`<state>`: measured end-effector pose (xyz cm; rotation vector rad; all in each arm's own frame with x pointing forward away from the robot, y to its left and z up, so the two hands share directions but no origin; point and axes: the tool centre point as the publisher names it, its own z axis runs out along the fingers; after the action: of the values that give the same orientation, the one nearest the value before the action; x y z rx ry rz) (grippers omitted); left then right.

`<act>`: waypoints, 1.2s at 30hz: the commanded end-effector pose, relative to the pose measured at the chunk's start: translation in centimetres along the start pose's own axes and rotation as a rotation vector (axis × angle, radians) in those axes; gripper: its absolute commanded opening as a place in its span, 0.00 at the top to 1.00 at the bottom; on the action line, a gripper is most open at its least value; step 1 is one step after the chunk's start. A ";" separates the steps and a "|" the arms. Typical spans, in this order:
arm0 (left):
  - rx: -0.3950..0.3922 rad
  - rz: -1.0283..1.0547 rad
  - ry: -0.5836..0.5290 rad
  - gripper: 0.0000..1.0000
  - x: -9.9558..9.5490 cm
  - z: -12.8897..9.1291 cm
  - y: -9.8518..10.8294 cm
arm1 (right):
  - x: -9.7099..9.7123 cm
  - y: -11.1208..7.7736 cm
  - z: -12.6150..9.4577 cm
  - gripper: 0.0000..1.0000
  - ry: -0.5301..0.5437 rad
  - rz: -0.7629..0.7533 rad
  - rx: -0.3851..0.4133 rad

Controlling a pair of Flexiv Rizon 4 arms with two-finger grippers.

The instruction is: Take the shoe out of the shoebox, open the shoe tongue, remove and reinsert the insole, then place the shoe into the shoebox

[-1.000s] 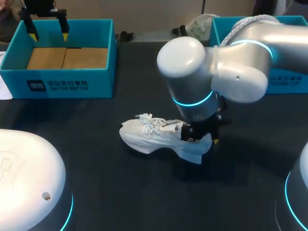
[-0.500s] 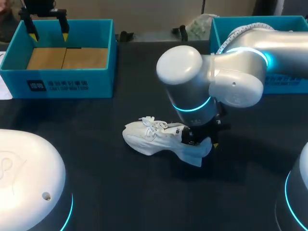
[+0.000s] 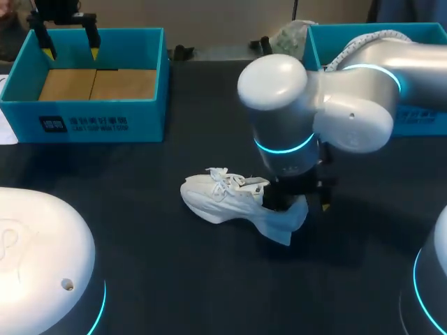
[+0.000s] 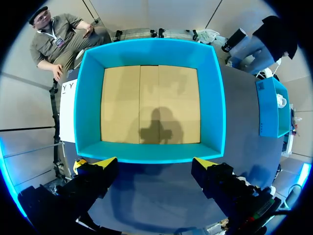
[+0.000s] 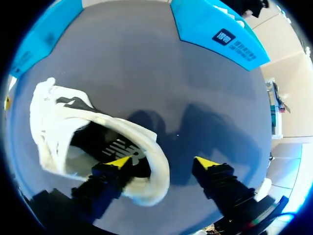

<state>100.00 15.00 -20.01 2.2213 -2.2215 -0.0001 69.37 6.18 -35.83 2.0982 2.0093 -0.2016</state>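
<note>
White lace-up mesh sneaker (image 3: 223, 199) lies on the dark worktop (image 3: 140, 230), mid-scene, toe left, heel right. It is well apart from the open teal shoebox with a cardboard floor (image 3: 98, 122) at far left.

Right pincer (image 5: 164, 162) released, straddling the heel collar. One finger sits inside the opening over the dark insole (image 5: 117, 147); the other is outside, clear of the heel. Left pincer (image 4: 155, 164) released, hanging above the empty shoebox.

Risks, as I judge them:
- Clamping now would take only the thin heel wall, so the sneaker could pivot toe-down or slip free on a lift.
- The inner finger may trap the insole edge against the collar.
- Any sideways drift would shove the light sneaker across the worktop instead of gripping it.
</note>
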 end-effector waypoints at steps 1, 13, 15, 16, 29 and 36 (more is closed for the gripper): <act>0.000 0.000 0.000 0.00 0.0 0.0 0.0 | -1.9 -0.3 -2.1 0.00 0.044 0.001 -0.014; 0.000 0.000 0.000 0.00 0.0 0.0 0.0 | -1.9 0.0 -6.3 0.00 0.097 -0.340 -0.142; 0.000 0.000 0.000 0.00 0.0 0.0 0.0 | -1.4 -0.4 -6.7 0.00 0.136 -0.503 -0.187; 0.000 0.000 0.000 0.00 0.0 0.0 0.0 | -1.2 -0.7 -6.8 0.00 0.150 -0.582 -0.206; 0.000 0.000 0.000 0.00 0.0 0.0 0.0 | -1.2 -1.7 -6.8 0.00 0.028 -1.193 -0.169; 0.000 0.000 0.000 0.00 0.0 0.0 0.0 | -1.2 -1.7 -6.8 0.00 0.028 -1.193 -0.169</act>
<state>100.00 14.99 -20.00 2.2212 -2.2216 -0.0001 67.04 6.65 -29.03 0.9421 2.7647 -0.0695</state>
